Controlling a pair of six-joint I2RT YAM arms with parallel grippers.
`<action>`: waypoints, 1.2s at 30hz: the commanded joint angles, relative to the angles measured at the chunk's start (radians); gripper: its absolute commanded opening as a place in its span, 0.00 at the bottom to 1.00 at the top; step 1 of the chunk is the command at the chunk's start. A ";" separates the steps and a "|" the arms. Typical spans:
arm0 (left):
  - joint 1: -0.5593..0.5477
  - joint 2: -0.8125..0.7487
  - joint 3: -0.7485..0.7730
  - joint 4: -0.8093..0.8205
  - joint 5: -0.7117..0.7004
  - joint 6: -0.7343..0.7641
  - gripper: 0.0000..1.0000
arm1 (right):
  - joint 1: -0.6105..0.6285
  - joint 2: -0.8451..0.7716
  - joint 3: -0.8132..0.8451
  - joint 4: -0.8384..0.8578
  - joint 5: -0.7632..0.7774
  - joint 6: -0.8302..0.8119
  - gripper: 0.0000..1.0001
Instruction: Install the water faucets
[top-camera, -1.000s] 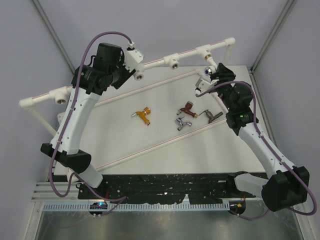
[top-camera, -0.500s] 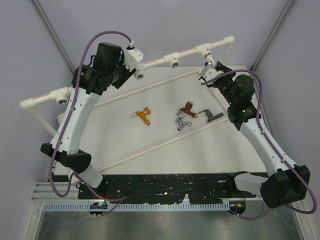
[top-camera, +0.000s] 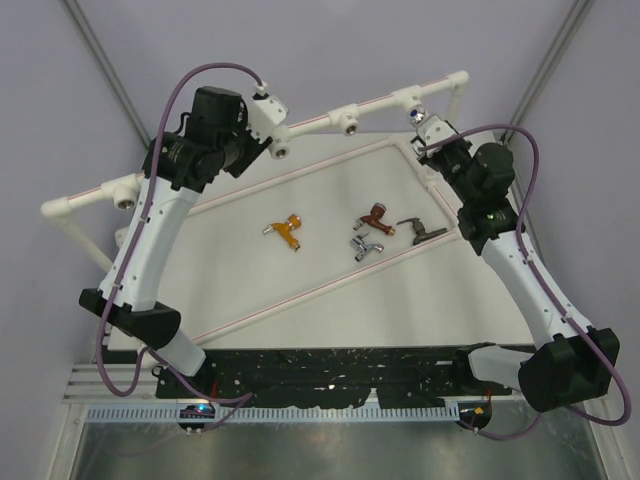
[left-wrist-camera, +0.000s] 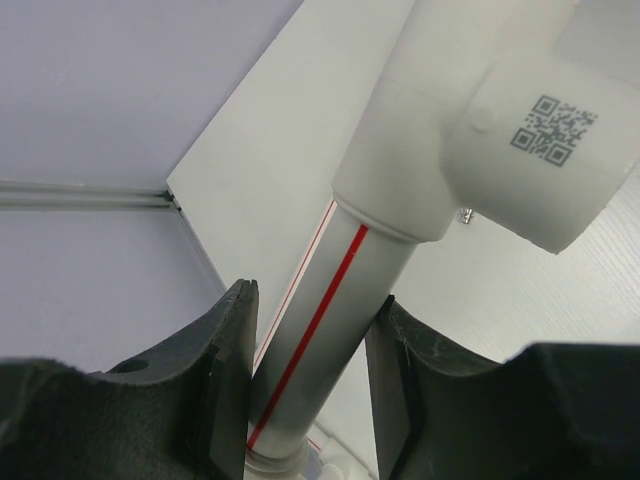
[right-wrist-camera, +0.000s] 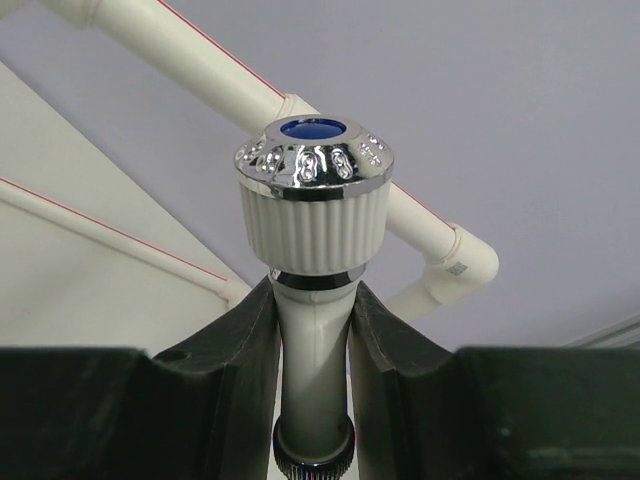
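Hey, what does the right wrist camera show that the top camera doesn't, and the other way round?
Only the right wrist view: the white faucet up close, its ribbed knob and shiny cap with a blue centre, the stem pinched in the right gripper. Only the top view: four loose faucets on the table, orange-gold, copper-brown, chrome and dark bronze-grey, plus the left gripper closed around the pipe frame. Both: the held white faucet and the pipe frame's far rail.
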 joint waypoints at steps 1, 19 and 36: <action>-0.016 0.001 -0.055 -0.060 0.140 -0.209 0.22 | -0.039 0.005 -0.028 0.103 -0.055 0.111 0.05; -0.018 -0.162 -0.079 0.123 0.129 -0.170 0.85 | -0.052 -0.345 -0.012 -0.222 -0.271 0.425 0.05; -0.234 -0.651 -0.863 0.820 0.824 -0.039 0.96 | 0.226 -0.345 -0.091 -0.112 -0.776 0.705 0.05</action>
